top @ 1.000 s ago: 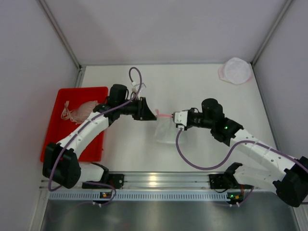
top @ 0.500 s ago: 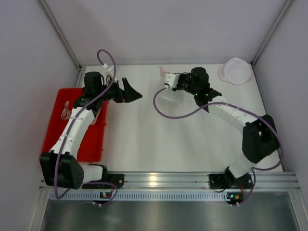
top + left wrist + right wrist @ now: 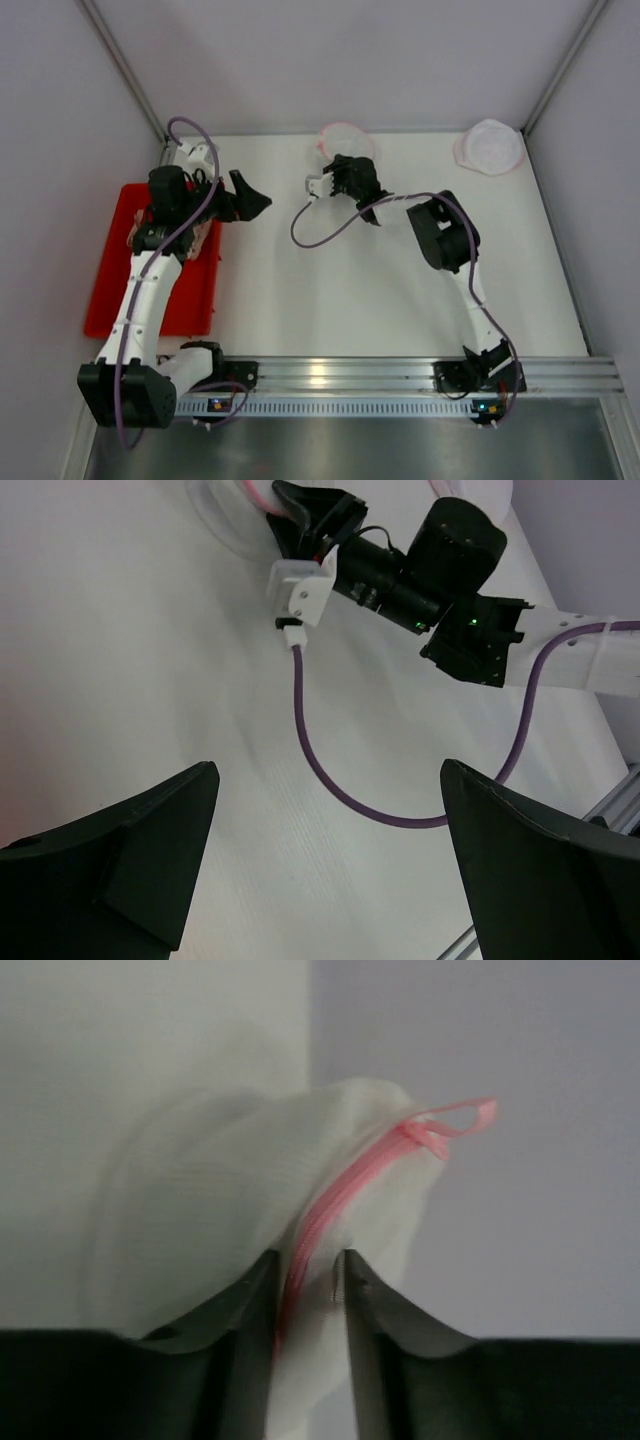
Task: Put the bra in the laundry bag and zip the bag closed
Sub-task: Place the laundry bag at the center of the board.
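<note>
Red tray [image 3: 110,290] holds the bra [image 3: 134,236] from above, your left gripper [image 3: 252,193] just beside it and the laundry bag [image 3: 345,140] far back; your left wrist shows fingers [image 3: 130,865] spread wide, empty; your right wrist shows the right gripper [image 3: 308,1275] partly open at the bag's pink zipper [image 3: 340,1185].

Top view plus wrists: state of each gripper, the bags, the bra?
left gripper: open, empty.
right gripper: partly open on the laundry bag at its pink zipper.
laundry bag: let go at the back of the table, no bra inside; zip state unclear.
bra: in the red tray, partly hidden.
spare bag: lying at back right corner.
</note>
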Robot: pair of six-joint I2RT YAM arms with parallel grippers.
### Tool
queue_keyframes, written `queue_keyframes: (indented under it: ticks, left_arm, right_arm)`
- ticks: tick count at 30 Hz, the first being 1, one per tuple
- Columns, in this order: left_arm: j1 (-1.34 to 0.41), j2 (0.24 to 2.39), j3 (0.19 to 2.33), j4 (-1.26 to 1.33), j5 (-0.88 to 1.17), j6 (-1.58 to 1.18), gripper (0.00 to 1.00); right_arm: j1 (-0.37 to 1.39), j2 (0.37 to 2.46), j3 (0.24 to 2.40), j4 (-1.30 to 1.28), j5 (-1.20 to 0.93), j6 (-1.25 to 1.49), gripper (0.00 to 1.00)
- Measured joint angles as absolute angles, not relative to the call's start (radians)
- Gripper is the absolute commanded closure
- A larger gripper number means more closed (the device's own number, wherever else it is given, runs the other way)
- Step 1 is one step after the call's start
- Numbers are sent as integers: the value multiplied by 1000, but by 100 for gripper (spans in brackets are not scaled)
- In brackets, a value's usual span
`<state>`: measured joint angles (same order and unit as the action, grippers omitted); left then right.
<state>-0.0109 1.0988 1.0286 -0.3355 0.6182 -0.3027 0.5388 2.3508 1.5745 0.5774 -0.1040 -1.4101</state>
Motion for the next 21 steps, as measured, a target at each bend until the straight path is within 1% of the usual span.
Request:
queue_keyframes:
  ticks: [2,3,4,5,7,11,16,18,21]
  left_arm:
    - [-11,1066,1017,-361,604,-287,2]
    - [-11,1050,1017,-374,589,-284,2]
    - [-11,1042,1017,-378,582,-284,2]
    - [-11,1036,1017,-382,577,-282,2]
    - [-11,1042,1029,-403,580,-282,2]
    - [-11,1079,1040,-431,608,-297,2]
    - [-11,1104,1046,-452,616,-318,2]
    - [-11,1103,1052,-458,614,-317,2]
    - [-11,1098,1065,-458,607,-311,2]
  right_arm:
    - [562,2392,1569,552,-83,-1411,42]
    - [572,2395,1563,535,-75,-1406,24]
    - [584,2391,1560,531,-67,-1403,14]
    - [591,2387,1560,532,-60,-1392,14]
    - [603,2344,1543,523,-53,-1365,2]
    - [607,2176,1487,456,-53,-1286,1]
    - [583,1929,1489,319,-78,-1131,1]
    - [557,1851,1526,230,-97,-1044,1]
    - [485,1807,1647,63,-137,-905,1]
